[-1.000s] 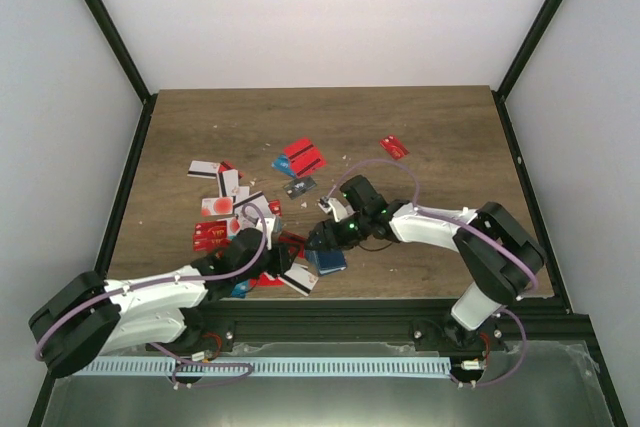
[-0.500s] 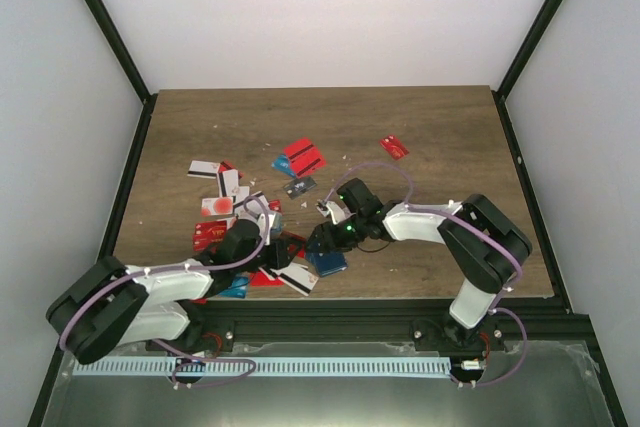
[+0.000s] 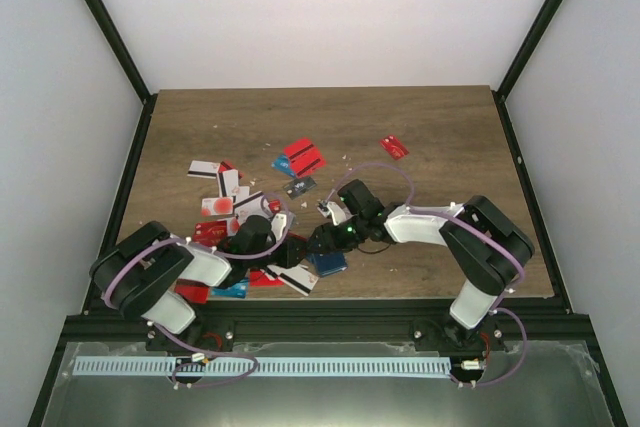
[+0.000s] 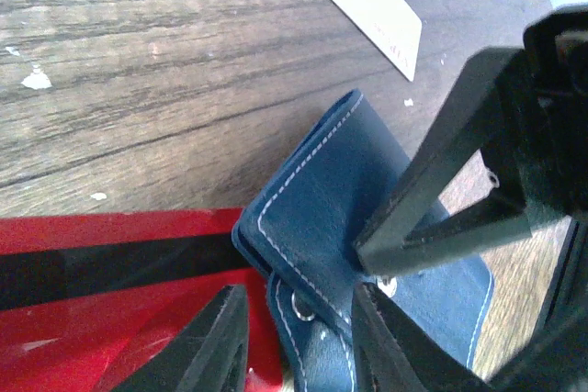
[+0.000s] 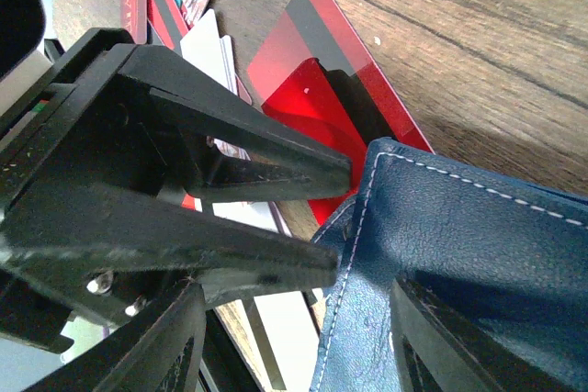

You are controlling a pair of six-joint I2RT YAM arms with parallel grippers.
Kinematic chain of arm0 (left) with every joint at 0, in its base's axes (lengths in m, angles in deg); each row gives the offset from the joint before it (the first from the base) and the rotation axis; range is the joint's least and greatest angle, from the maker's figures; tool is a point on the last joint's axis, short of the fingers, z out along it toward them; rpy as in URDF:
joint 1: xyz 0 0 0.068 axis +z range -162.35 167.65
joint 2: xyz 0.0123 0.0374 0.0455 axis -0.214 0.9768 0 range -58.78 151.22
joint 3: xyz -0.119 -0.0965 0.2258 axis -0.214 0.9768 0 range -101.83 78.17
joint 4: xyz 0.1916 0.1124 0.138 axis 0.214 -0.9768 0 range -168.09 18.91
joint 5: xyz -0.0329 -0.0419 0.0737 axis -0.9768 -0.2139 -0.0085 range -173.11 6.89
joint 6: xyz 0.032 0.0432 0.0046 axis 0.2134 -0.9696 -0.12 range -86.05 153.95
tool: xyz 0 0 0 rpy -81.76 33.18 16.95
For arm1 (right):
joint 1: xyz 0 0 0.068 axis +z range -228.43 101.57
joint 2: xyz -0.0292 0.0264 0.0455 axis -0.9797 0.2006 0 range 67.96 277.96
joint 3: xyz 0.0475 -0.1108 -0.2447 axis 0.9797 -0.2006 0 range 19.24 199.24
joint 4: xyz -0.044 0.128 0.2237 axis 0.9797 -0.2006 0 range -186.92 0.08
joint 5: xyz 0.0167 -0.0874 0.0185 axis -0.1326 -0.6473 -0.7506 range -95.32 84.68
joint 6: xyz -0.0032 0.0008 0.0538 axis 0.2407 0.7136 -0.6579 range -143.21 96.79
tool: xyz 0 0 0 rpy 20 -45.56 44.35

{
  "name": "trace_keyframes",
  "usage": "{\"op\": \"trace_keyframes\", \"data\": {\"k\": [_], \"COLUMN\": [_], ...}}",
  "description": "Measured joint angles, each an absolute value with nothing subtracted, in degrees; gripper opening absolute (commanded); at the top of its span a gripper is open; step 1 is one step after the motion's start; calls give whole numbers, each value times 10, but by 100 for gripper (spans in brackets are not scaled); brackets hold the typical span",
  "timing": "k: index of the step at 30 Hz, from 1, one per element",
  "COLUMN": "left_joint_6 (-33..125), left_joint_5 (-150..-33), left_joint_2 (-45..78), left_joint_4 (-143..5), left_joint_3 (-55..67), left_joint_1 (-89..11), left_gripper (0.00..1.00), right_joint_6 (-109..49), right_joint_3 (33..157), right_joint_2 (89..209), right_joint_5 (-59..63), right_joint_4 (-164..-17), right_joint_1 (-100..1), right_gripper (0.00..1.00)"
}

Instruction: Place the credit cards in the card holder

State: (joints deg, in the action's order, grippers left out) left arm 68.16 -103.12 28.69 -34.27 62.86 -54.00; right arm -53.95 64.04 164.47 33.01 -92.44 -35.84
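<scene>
While the right hand (image 5: 294, 300), its fingers apart, presses down on the card holder (image 4: 322, 190) lying partly over a red card (image 4: 92, 337), close the left hand (image 4: 299, 305), now apart astride the holder's flap, fully before lifting that flap open.

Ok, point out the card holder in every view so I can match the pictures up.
Top external: the card holder lies low in the centre, just right of the left gripper.
Left wrist: centre to lower right, blue leather with white stitching.
Right wrist: lower right.
Shared landmark: the left gripper at the holder's stitched edge. It is at the bottom of its own view and on the left of the right wrist view.
</scene>
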Motion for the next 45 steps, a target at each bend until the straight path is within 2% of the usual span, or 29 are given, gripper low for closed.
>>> {"op": "trace_keyframes", "data": {"k": [10, 17, 22, 29, 45], "left_joint_6": [685, 686, 688, 697, 703], "left_joint_5": [-1033, -1036, -1040, -1036, -971], "left_joint_2": [290, 291, 299, 290, 145], "left_joint_4": [-343, -344, -343, -343, -358], "left_joint_3": [626, 626, 626, 632, 728], "left_joint_1": [-540, -540, -539, -538, -539], "left_gripper": [14, 15, 4, 4, 4], "right_joint_6": [-541, -541, -541, -541, -558], "right_joint_3": [634, 633, 633, 633, 633], "right_joint_2": [1642, 1642, 1642, 1642, 1641], "right_joint_5": [330, 330, 330, 327, 317], "right_joint_4": [-914, -913, -913, -914, -912], "right_joint_1": [-358, -358, -358, -358, -359], "right_gripper": [58, 58, 58, 58, 58]}}
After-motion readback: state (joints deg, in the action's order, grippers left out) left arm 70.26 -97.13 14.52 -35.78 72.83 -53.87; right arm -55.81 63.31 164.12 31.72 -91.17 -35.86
